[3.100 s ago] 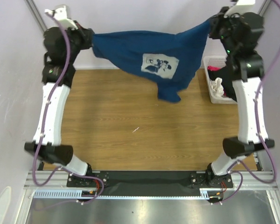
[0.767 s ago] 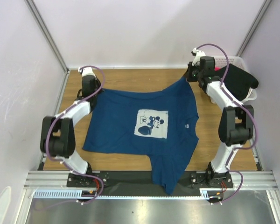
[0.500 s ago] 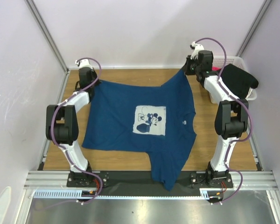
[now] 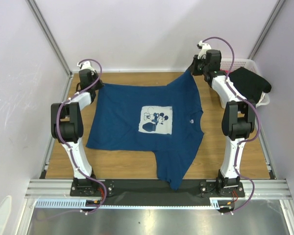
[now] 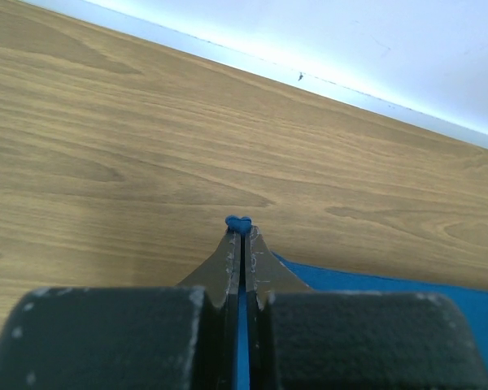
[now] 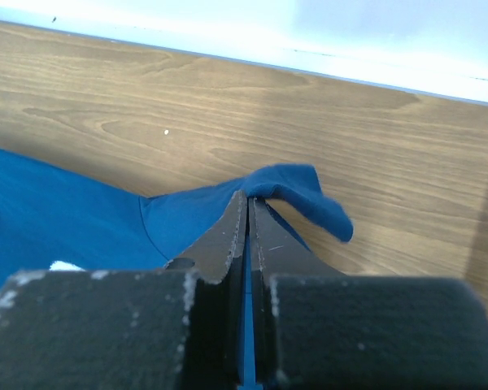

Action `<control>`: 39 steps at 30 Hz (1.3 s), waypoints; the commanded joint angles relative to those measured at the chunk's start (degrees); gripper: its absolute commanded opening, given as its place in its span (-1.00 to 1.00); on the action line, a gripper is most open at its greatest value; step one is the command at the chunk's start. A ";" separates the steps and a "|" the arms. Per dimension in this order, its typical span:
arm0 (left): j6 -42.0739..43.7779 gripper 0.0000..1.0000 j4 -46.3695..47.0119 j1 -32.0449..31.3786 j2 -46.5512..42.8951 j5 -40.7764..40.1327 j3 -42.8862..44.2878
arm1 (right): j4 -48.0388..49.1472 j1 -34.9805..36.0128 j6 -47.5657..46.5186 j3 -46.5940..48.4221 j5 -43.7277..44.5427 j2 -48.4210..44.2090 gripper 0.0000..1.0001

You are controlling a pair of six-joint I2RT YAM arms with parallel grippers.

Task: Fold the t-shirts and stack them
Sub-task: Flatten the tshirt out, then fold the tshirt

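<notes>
- The left gripper has its jaws pressed tight together on a pinch of the dark blue t-shirt; in the wrist view only a small nub of blue shows past the fingertips; the rest of the cloth trails back under and to the right of the fingers, mostly hidden by the gripper body.
- The right gripper is likewise clamped on a fold of the same shirt; a loose flap curls out just beyond the tips and to their right; the cloth spreads away to the left; a white fleck at the lower left is cut off by the finger housing and cannot be identified.
- The shirt lies spread print-up on the wooden table between the two grippers, its far edge drawn from one to the other; the white square print sits near the middle; one part, apparently a sleeve, runs toward the arm bases and over the near table edge onto the black rail.
- On the outer side of the right gripper stands the white basket; a black t-shirt is draped over it and hides most of it; its contents cannot be made out.
- In the overhead view the fingertips of both grippers are too small to judge.
</notes>
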 commanded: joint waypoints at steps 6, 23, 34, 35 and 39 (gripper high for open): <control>3.16 -0.99 3.43 1.47 -0.10 8.66 2.65 | -1.33 -0.15 -2.34 2.23 -1.48 -3.54 -1.00; 8.62 -0.99 5.36 5.52 -7.04 12.36 -7.55 | 0.24 -0.33 -3.66 -15.87 1.59 -18.57 -1.00; 9.85 -0.99 6.42 5.52 -11.00 13.77 -12.99 | -1.25 -0.42 -3.83 -21.67 3.35 -24.20 -1.00; 9.94 -0.99 6.24 5.52 -11.78 13.77 -13.78 | -1.60 -0.42 -3.66 -22.11 3.35 -24.64 -1.00; 10.64 -1.00 5.71 5.43 -14.15 13.16 -16.41 | -2.04 -0.07 -2.61 -26.75 3.52 -28.15 -1.00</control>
